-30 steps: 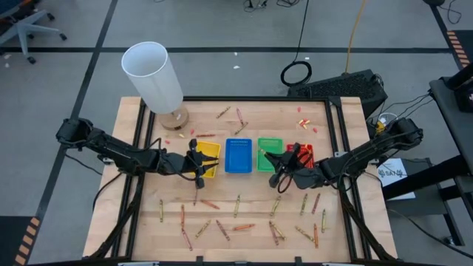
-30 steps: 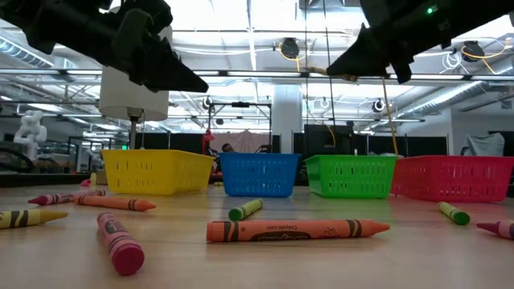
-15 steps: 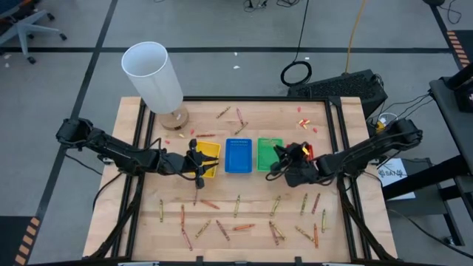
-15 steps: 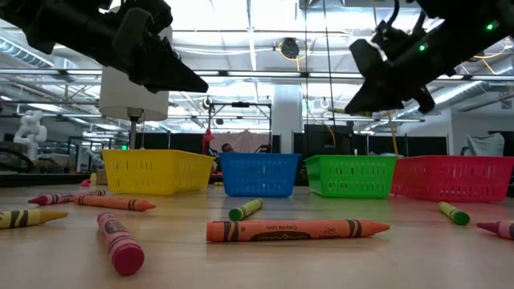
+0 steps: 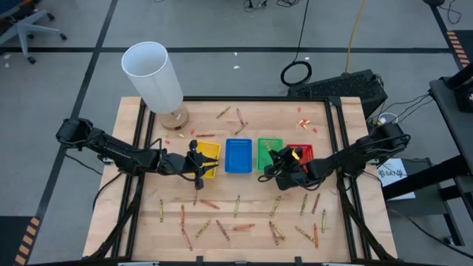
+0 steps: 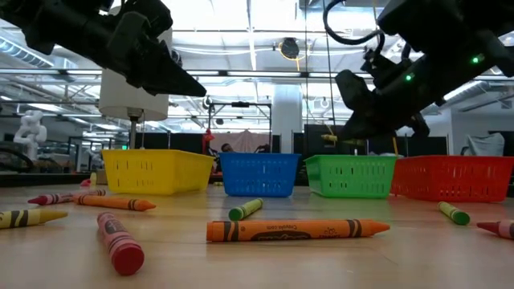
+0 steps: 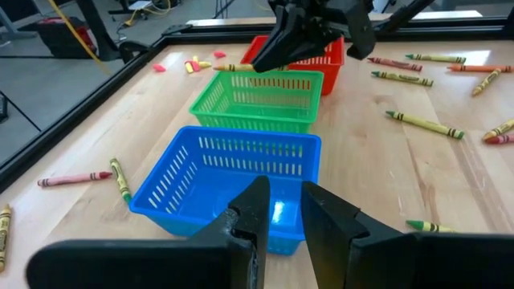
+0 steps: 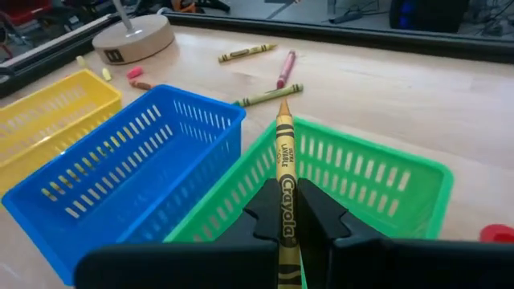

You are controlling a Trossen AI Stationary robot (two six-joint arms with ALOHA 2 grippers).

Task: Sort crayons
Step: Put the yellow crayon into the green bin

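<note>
My right gripper (image 8: 287, 215) is shut on a yellow-brown crayon (image 8: 283, 160) above the near right part of the green tray (image 8: 365, 189). It shows from the side in the low view (image 6: 347, 128). My left gripper (image 7: 281, 210) hangs over the yellow tray (image 5: 210, 157). It points toward the blue tray (image 7: 225, 172), its fingers a little apart with nothing between them. Many loose crayons (image 5: 238, 205) lie flat on the near half of the table, among them an orange one (image 6: 297, 230) and a red one (image 6: 120, 245). My right gripper pinches the crayon's rear half (image 8: 285, 210) between its two fingers. The crayon lies along the fingers and sticks out past them, its tip (image 8: 283, 104) toward the table's far left. The fingers slant down from the near right. The crayon is clear of the green tray.
The yellow, blue, green and red (image 5: 303, 154) trays stand in a row at mid-table. A white lamp (image 5: 153, 74) on a round base (image 5: 175, 118) stands at the far left. A few crayons (image 5: 223, 112) and pink scraps (image 5: 303, 122) lie beyond the trays.
My right gripper has sunk with the crayon toward the green tray, shifted a little toward the table's right, and rolled about its own pointing line. It has stayed shut on the crayon.
</note>
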